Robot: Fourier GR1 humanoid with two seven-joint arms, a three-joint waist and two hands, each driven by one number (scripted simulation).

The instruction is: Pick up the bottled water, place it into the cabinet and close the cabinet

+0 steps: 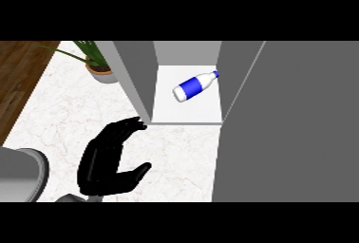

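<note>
Head view shows the white plastic water bottle with a blue label and blue cap [195, 86] lying on its side on the white floor of the open grey cabinet [188, 111], tilted so that its cap points toward the cabinet's back right corner and its base toward the front. No hand touches it. The cabinet's left wall [133, 71] stands just left of the bottle, and a broad grey cabinet door [294, 123] — swung open — fills the space to the bottle's right, reaching down to the lower edge of the scene.

Just in front of the cabinet's left front corner is the robot's black left hand [105, 163], over the white marbled counter [175, 156]. Its fingers are extended with a slight curl, tips touching or nearly touching the lower edge of the left wall, thumb spread out to the side — it holds nothing.

Left of the cabinet stands a green potted plant in a grey pot [98, 66]. Beyond the counter's left edge lies dark wooden flooring [21, 71].
</note>
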